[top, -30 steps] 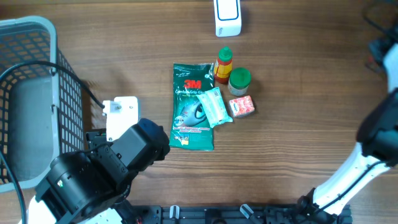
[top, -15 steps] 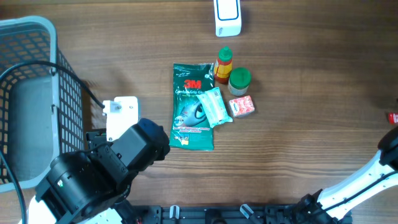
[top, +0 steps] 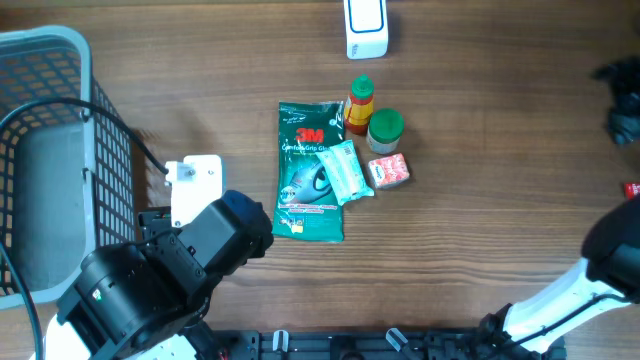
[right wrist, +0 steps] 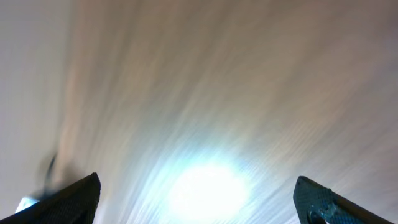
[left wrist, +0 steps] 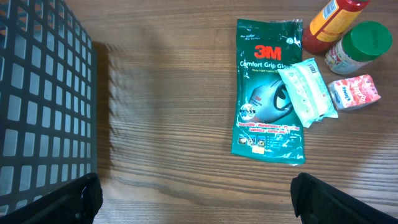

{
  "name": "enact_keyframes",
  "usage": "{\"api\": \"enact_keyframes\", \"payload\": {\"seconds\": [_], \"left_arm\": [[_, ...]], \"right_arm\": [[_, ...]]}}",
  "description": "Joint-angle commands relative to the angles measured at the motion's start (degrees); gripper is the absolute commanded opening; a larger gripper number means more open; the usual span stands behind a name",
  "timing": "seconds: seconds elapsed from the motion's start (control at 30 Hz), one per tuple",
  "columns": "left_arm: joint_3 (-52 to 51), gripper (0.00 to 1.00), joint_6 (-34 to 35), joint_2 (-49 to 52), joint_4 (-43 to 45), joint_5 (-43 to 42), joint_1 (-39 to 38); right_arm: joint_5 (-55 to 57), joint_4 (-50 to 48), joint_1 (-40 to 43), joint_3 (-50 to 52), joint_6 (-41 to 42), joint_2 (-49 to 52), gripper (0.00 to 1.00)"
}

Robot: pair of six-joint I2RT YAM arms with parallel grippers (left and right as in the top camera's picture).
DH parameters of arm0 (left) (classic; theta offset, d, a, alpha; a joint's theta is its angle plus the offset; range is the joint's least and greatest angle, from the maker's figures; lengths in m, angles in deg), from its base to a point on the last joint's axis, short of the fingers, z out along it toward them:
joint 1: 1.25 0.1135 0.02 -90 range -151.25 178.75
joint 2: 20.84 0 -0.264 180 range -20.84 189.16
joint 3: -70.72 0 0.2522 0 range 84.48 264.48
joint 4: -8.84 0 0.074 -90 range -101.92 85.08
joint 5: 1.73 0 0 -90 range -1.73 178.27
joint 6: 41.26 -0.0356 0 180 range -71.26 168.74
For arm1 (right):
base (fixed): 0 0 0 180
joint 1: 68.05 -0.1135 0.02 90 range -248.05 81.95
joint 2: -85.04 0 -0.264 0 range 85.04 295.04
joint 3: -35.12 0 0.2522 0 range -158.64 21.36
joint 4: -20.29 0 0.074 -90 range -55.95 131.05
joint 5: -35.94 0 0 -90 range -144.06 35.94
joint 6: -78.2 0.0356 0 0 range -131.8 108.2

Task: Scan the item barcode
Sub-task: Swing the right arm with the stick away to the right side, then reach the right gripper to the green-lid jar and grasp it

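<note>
Five items sit in a cluster at the centre of the worktop [top: 480,230]. A green glove pack [top: 310,172] lies flat with its print facing up. A pale sachet [top: 350,172] lies tilted across its right edge. Just to the right are a pink packet [top: 389,172], a green-lidded jar [top: 385,128] above it, and a red bottle [top: 360,100] beside the jar at the pack's upper right corner. The white scanner [top: 365,25] stands apart from them at the top edge of the frame.

A grey basket [top: 40,60] fills the left side. A white bracket shows between the basket and the pack, part of the black left arm in the lower left.

In the left wrist view, the left hand [left wrist: 196,199] is released, with its fingertips spread to the two bottom corners over bare wood and nothing between them. The right wrist view is badly blurred. The right hand [right wrist: 199,199] is also spread wide and holds nothing.
</note>
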Motion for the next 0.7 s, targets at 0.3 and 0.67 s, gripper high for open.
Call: {"api": "enact_keyframes", "payload": {"seconds": [0.3,0.67], "left_arm": [[-0.2,1.00,1.2,-0.1,0.2,0.9,-0.2],[-0.2,1.00,1.2,-0.1,0.2,0.9,-0.2]], "right_arm": [[5.0,-0.2,-30.6,-0.3,-9.3,-0.2,1.00],[7.5,5.7,-41.2,1.1,-22.2,-0.2,1.00]]}}
